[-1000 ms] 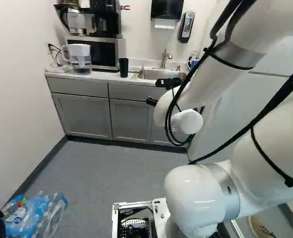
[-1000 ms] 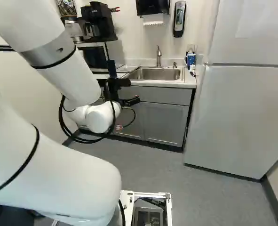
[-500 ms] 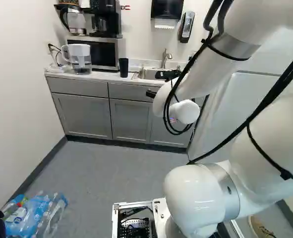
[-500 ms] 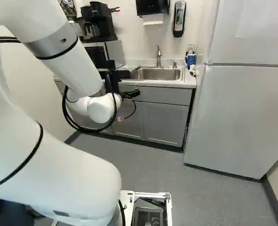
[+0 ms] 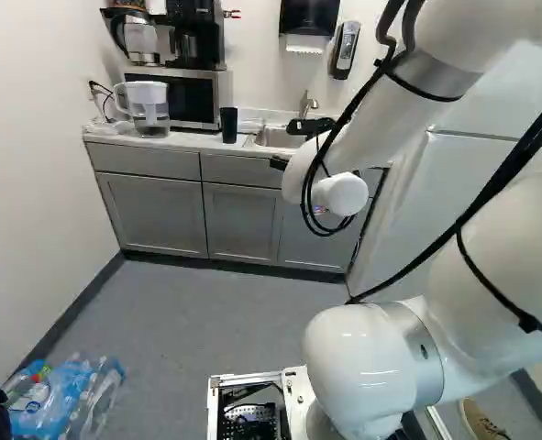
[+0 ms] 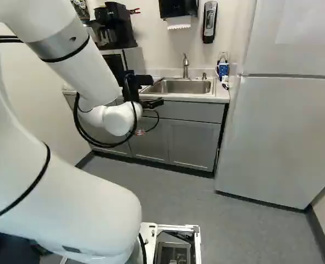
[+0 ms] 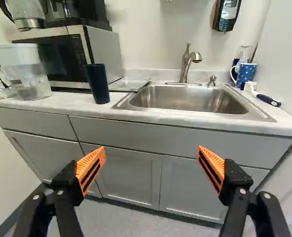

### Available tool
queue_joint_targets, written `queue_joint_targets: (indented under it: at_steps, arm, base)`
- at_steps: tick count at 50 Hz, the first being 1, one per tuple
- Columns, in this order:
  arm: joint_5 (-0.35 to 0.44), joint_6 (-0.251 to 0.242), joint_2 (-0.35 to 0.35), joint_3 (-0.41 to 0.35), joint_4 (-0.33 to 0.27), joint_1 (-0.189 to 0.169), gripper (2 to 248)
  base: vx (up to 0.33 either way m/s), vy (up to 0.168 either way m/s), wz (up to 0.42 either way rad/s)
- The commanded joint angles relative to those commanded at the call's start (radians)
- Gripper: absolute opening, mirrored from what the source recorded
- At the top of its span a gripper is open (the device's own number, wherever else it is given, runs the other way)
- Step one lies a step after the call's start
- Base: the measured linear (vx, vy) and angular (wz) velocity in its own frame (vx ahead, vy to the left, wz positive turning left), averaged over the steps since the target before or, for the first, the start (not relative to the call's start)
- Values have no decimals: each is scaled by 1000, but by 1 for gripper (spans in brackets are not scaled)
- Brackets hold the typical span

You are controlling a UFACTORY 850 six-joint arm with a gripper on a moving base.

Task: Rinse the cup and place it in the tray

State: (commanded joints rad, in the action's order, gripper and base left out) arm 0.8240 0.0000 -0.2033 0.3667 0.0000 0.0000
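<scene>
Sink [image 7: 185, 101] is showing smooth, satin metal. Faucet [image 7: 185, 64] at its 12 o'clock is gleaming, metal too. Cup [image 7: 98, 84] at 9 is looking smooth, matt; pitcher [image 7: 22, 61] beyond, plastic. Cabinet doors [image 7: 131, 173] at 6 are looking matt.

You have a pale countertop [image 7: 69, 103] bearing: water pitcher [image 7: 21, 59], microwave [image 7: 62, 58], dark tumbler [image 7: 98, 84], shallow tray [image 7: 129, 85] beside the inset steel sink [image 7: 185, 98], dotted mug [image 7: 246, 73], brush [image 7: 268, 99].

Free air above sink [image 7: 185, 101], cup [image 7: 98, 83] alongside
</scene>
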Motion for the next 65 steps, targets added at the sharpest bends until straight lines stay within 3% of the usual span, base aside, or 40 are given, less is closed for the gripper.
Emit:
queue_joint_targets:
  at_steps: [65]
  arm:
    - [-118,0,13,160,0,0,247]
  base:
    - [0,0,0]
